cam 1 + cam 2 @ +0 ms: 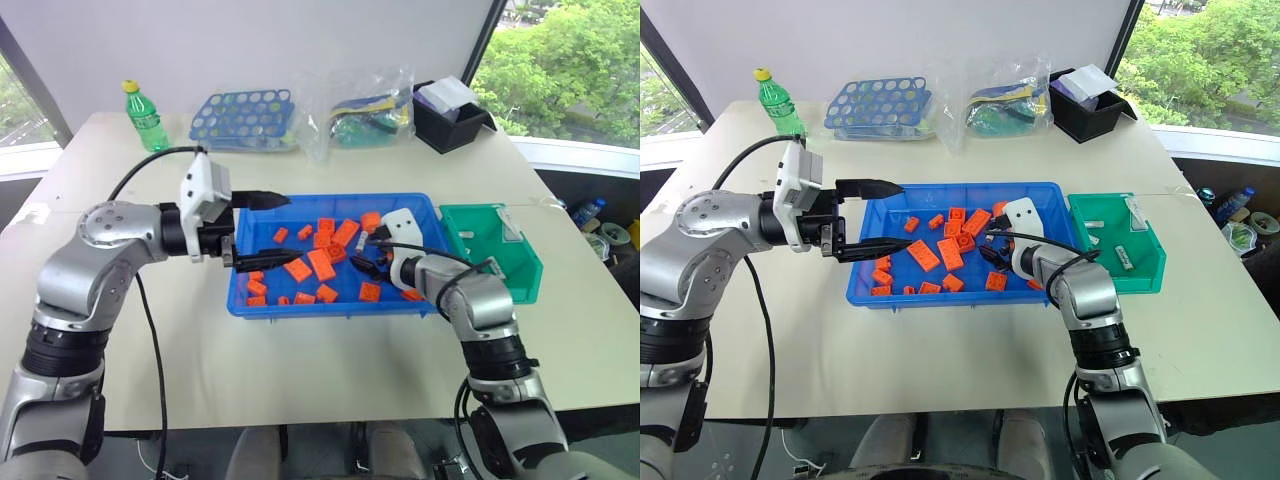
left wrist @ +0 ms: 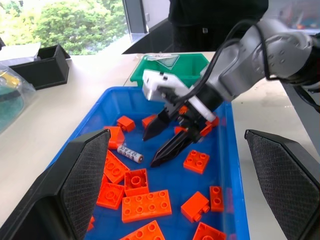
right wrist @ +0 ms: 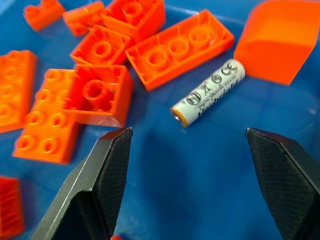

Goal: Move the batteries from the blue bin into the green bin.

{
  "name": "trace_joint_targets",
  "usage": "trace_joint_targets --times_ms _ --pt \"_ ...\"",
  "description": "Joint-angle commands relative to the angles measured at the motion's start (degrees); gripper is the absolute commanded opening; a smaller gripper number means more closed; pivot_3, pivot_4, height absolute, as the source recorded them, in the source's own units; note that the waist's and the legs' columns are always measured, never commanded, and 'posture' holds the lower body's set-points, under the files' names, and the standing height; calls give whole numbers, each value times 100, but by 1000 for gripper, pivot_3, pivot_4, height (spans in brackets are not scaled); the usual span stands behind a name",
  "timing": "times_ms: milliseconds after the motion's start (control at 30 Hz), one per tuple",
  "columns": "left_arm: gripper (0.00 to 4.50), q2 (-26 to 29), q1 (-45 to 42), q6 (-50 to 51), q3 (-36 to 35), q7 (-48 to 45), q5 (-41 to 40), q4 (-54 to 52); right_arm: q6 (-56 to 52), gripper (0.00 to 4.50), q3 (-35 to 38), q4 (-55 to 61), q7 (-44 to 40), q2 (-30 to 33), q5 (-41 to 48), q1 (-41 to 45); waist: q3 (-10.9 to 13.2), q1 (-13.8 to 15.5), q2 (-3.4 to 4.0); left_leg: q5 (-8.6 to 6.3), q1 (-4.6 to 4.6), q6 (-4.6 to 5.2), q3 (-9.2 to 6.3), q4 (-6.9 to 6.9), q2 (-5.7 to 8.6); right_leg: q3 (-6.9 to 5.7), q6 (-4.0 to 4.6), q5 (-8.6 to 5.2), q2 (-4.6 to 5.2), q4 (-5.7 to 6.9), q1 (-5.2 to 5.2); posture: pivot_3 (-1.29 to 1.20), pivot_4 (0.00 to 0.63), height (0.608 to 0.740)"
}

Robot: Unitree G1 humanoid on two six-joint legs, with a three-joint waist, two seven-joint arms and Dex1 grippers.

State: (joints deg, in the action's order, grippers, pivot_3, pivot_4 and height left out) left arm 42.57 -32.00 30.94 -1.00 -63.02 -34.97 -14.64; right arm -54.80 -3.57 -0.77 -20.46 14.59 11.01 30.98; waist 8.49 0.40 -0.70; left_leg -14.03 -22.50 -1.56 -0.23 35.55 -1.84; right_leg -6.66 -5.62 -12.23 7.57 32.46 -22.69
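Pale counter (image 1: 330, 370) carries shallow bright-blue plastic bin (image 1: 330, 304) of orange toy bricks (image 1: 322, 264); small translucent-green bin (image 1: 520, 268) touches its right side. Left tool (image 1: 262, 230) spread, empty. Right tool (image 2: 156, 145) spread over silver battery (image 3: 208, 92), not touching.

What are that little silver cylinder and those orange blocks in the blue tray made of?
The battery looks like metal in a glossy printed wrap, with a gold-coloured end cap. The orange bricks look like moulded hard plastic, smooth with round studs. The blue bin seems shiny plastic too.
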Motion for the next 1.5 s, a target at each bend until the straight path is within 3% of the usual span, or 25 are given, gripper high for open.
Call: trace_joint_targets --times_ms 33,267,367,533,567,667,833,967,1133,1233,1333,1500 --pt "4500 62 -198 -69 -92 -32 16 -46 491 3699 111 -567 74 -104 -58 293 0 -4 0 0 0 0 0 1 0 0 0 0 0 0 0 0 150 723" --pt "4500 77 -192 -87 -113 -49 75 -48 1031 3699 154 -1401 137 -149 -163 604 -1 -9 -1 0 3 0 -2 1 0 0 1 1 0 1 5 0 150 723" --pt "4500 82 -181 -65 -126 -26 74 -76 1133 2917 169 -1389 123 -139 -144 546 -1 -8 -1 0 3 0 -3 1 1 0 1 1 0 2 6 0 150 723" --pt "4500 66 -160 -67 -107 -18 83 -68 809 324 194 -745 89 -111 -16 350 1 -15 1 0 3 0 -3 1 0 0 0 1 0 3 7 0 150 723" --pt "4500 56 -153 -72 -97 -16 89 -66 664 59 234 -482 80 -81 41 303 1 -10 1 0 2 0 -3 1 0 0 0 1 0 3 6 0 150 723" --pt "4500 34 -128 -84 -81 -18 97 -47 79 79 508 530 40 112 297 151 3 8 5 0 -2 0 -4 1 0 1 0 1 0 3 6 0 150 723" --pt "4500 -8 -3 -121 -67 -23 106 -14 -1117 79 1812 2054 137 908 768 5 7 50 12 0 -4 0 -4 3 1 0 0 0 1 -12 4 0 150 723" --pt "4500 -10 130 -281 32 -60 272 41 -1515 79 2375 2474 185 1522 754 -395 2 48 4 -1 -5 -2 -1 1 0 -1 -1 -1 2 -28 7 0 150 723" --pt "4500 -47 78 -424 22 -146 368 302 -1642 79 2747 2521 433 1359 750 -1058 -12 12 -15 -1 -4 -1 12 -12 -5 -1 -1 -1 3 -30 16 0 150 723" --pt "4500 -42 -35 -478 38 -228 396 463 -1349 1563 2777 2314 559 1347 652 -1181 -3 21 1 -1 0 0 13 -19 -5 -1 0 -1 3 -27 13 0 150 723" --pt "4500 -45 -182 -508 44 -297 419 628 -843 2977 2584 2253 194 1827 629 -1297 -1 31 4 -1 -2 0 13 -17 -4 -1 -1 -2 4 -34 -6 0 150 723" --pt "4500 55 -275 -329 -154 -384 229 671 -96 2977 2891 3030 -2238 3312 1667 -2196 0 46 1 -2 -3 0 11 -20 0 0 -2 -3 6 -44 3 0 150 723"
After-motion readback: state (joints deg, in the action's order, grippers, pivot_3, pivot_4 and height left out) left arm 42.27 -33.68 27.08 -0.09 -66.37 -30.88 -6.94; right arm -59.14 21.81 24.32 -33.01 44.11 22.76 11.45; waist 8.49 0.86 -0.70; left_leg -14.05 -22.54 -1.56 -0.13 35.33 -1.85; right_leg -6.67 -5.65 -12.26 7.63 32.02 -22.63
